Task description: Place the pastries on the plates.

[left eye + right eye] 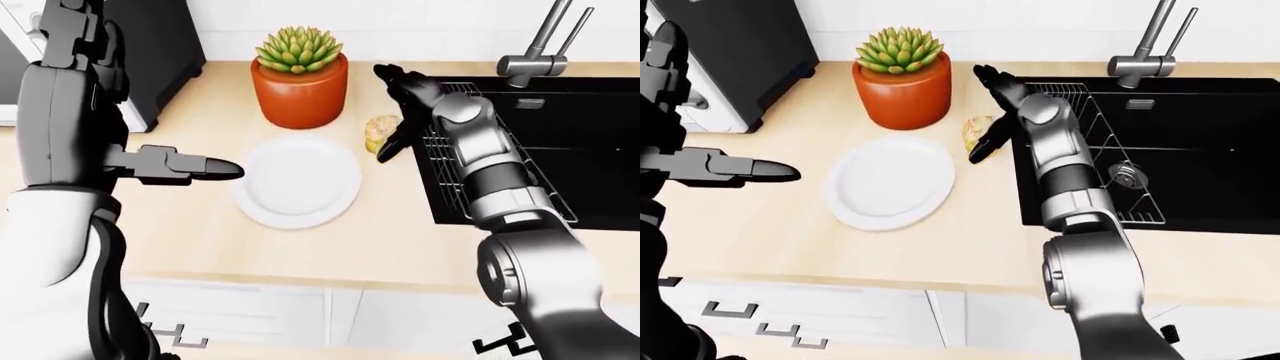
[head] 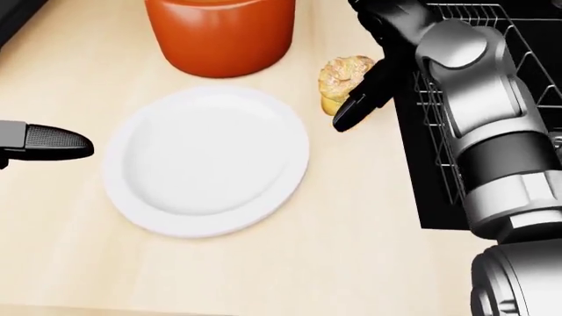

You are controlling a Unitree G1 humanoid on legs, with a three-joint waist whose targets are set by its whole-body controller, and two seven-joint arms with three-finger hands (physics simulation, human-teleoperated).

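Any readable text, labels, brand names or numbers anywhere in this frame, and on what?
None. The white plate, the pastry, the orange plant pot, the faucet and the black sink all show plain surfaces with no writing, and neither hand carries a marking.

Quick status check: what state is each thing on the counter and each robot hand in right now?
pastry: on the counter beside the plate, not lifted
plate: bare, nothing on it
right robot hand: open, fingers around the pastry
left robot hand: open, fingers extended, holding nothing
potted succulent: upright
sink rack: in the sink
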